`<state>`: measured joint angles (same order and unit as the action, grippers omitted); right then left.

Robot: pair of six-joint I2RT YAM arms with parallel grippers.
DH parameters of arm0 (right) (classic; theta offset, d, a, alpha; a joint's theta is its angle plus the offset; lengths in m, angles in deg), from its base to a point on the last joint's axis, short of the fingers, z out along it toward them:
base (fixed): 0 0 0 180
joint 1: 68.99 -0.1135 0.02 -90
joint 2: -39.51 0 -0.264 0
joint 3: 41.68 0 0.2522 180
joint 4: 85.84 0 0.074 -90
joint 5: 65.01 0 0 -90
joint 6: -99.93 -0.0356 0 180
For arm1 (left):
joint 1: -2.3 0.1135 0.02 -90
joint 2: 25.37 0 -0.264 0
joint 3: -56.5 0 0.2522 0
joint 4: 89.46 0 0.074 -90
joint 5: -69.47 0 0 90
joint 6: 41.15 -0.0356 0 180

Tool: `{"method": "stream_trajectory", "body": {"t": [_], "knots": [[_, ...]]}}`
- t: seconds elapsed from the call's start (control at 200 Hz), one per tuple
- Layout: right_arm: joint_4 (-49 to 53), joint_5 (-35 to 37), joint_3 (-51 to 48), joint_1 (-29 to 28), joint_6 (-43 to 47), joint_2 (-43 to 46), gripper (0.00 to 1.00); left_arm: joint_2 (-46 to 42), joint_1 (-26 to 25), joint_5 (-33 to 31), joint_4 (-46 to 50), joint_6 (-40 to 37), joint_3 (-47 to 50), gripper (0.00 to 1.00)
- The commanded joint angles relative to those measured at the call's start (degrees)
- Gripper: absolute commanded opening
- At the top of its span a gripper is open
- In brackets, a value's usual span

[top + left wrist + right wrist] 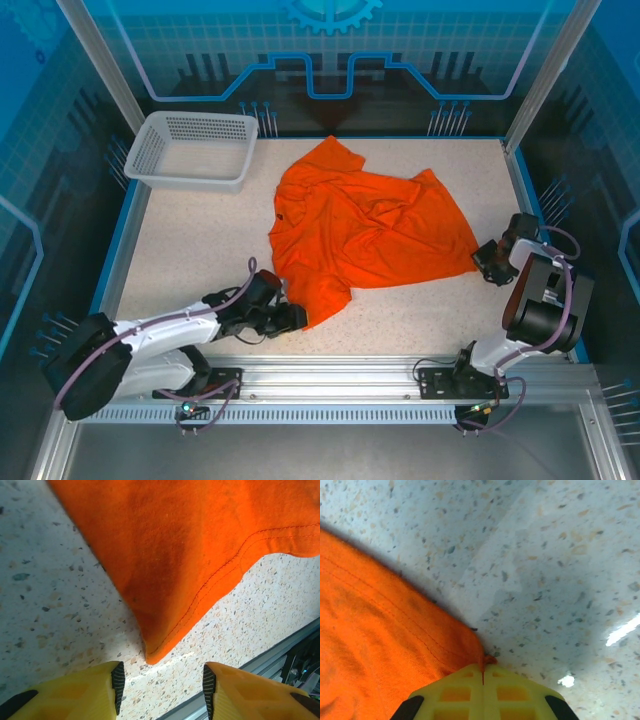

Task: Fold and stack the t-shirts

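A bright orange t-shirt [365,225] lies crumpled and spread across the middle of the speckled table. My left gripper [296,318] sits low at its near left corner, jaws open; in the left wrist view that hemmed corner [165,640] points down toward the gap between my yellow fingers [85,692], just short of them. My right gripper [487,262] is at the shirt's right edge. In the right wrist view its yellow jaws [483,677] are shut on a pinch of the shirt's corner [487,660], the orange cloth [375,640] trailing left.
A white mesh basket [193,150] stands at the back left corner of the table. The metal rail [330,385] runs along the near edge, close behind my left gripper. Bare table [180,250] lies left of the shirt.
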<state>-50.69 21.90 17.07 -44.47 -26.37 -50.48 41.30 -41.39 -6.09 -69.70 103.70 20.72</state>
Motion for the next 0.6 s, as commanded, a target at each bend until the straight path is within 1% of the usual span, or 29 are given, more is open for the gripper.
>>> {"method": "stream_trajectory", "body": {"t": [0.0, 0.08, 0.19, 0.26, 0.42, 0.555, 0.595], "knots": [[0.97, 1.56, -0.27, -2.17, 1.19, 1.29, 0.00, 3.44, -0.31, 2.45, -1.00, 0.22, -3.23, 0.45], [0.25, 0.95, -0.82, -2.33, 0.97, 1.59, 0.00, 6.06, -0.51, 2.43, 0.21, -0.02, -4.77, 0.41], [0.08, 0.48, -0.96, -2.67, 0.70, 1.48, 0.00, 8.18, -1.54, 0.89, 1.13, -0.42, -5.62, 0.41], [-0.18, 0.15, -1.14, -3.02, 0.52, 1.58, 0.00, 9.87, -2.32, 0.45, 2.20, -1.12, -6.96, 0.37], [-0.29, -0.39, -1.62, -3.35, 0.51, 1.66, 0.00, 11.46, -3.17, -1.65, 3.19, -1.09, -8.22, 0.19], [0.47, -1.23, -1.73, -3.34, 0.94, 3.24, 0.00, 10.08, -3.15, -4.44, 6.29, -1.85, -9.71, 0.00], [0.78, -1.55, -1.84, -3.34, 1.12, 4.11, 0.00, 9.13, -3.17, -5.43, 7.61, -2.31, -10.41, 0.00]]}}
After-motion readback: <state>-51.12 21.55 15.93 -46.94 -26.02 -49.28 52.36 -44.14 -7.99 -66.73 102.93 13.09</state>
